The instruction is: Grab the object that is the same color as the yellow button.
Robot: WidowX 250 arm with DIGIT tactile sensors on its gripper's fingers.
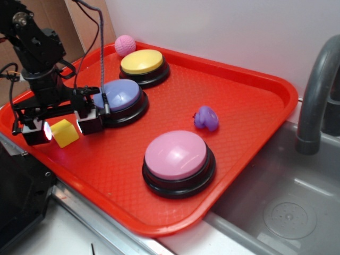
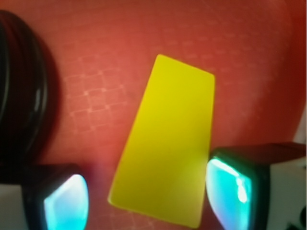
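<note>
The object, a small yellow cube (image 1: 64, 133), lies on the red tray (image 1: 159, 226) near its left edge. My gripper (image 1: 62, 128) is lowered over it and open, one finger on each side. In the wrist view the cube (image 2: 168, 143) fills the space between the lit fingertips (image 2: 230, 189). The right fingertip is close against its edge, and a strip of tray shows between the cube and the left one. The yellow button (image 1: 142, 61) stands at the back of the tray, well behind the gripper.
A blue button (image 1: 121, 95) sits right beside the gripper's left finger; its black base (image 2: 19, 96) shows at the wrist view's left. A pink button (image 1: 178, 155), a purple toy (image 1: 206, 118) and a pink ball (image 1: 125, 45) share the tray. A sink (image 1: 287, 202) and faucet (image 1: 319, 95) lie to the right.
</note>
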